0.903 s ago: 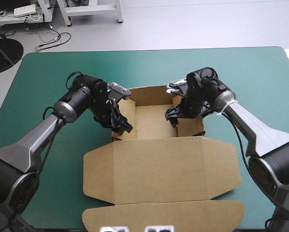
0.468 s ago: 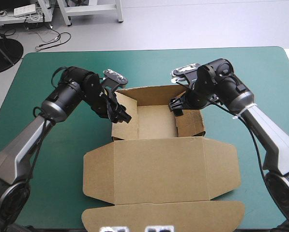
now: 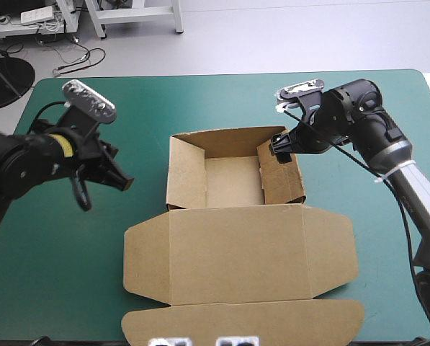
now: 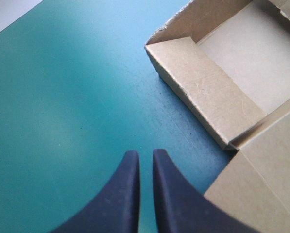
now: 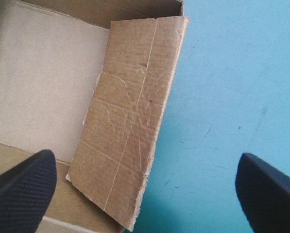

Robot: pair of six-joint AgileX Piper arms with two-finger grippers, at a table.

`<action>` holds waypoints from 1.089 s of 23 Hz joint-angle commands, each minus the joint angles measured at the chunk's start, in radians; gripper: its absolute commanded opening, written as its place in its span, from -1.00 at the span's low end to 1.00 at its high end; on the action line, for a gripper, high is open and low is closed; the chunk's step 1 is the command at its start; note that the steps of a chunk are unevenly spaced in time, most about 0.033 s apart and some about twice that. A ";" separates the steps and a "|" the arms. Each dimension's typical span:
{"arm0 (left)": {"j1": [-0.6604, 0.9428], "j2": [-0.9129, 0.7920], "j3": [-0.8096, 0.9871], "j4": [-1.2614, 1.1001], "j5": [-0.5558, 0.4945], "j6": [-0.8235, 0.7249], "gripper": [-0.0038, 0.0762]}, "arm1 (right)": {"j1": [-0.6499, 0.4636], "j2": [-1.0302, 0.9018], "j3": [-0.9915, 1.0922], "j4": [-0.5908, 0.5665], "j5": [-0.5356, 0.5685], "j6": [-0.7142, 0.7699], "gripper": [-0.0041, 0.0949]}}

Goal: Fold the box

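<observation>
The brown box (image 3: 233,176) stands as an open tray with its walls raised, and its lid (image 3: 240,259) lies flat toward the table's near edge. My left gripper (image 3: 123,182) hovers over the teal-green cover well to the left of the tray, shut with nothing in it (image 4: 145,155). The tray's left wall (image 4: 208,92) lies ahead of it and to one side. My right gripper (image 3: 278,146) hangs open above the tray's right wall (image 5: 130,131), one finger over the tray floor (image 5: 42,77), the other over the cover outside.
The lid's front flap (image 3: 243,323) reaches almost to the table's near edge. Wide bands of teal-green cover (image 3: 78,245) flank the box on both sides. The table's far edge (image 3: 222,75) runs well behind the tray.
My left gripper has drawn away from the tray's left wall and moved far to the left. My right gripper has risen out of the tray's right side and shifted outward.
</observation>
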 commanded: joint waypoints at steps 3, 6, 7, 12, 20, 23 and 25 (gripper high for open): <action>-0.009 -0.196 0.223 -0.036 0.038 0.020 -0.92 | -0.056 0.058 -0.028 0.089 0.005 -0.049 0.85; -0.009 -0.280 0.471 -0.043 0.038 0.001 -0.92 | -0.056 0.155 -0.028 0.116 0.005 -0.059 0.69; -0.009 -0.293 0.514 -0.038 0.038 -0.008 -0.92 | -0.056 0.171 -0.028 0.129 0.005 -0.063 0.66; -0.009 -0.331 0.623 -0.016 0.036 -0.130 -0.92 | -0.056 0.281 -0.028 0.195 0.005 -0.114 0.16; -0.009 -0.331 0.623 -0.009 0.036 -0.130 -0.93 | -0.116 0.287 -0.061 0.151 0.005 -0.183 -0.96; -0.009 -0.331 0.623 -0.005 0.036 -0.130 -0.93 | -0.196 0.279 -0.116 0.135 0.005 -0.185 -0.96; -0.009 -0.331 0.623 0.000 0.036 -0.130 -0.93 | -0.247 0.275 -0.153 0.107 0.005 -0.185 -0.96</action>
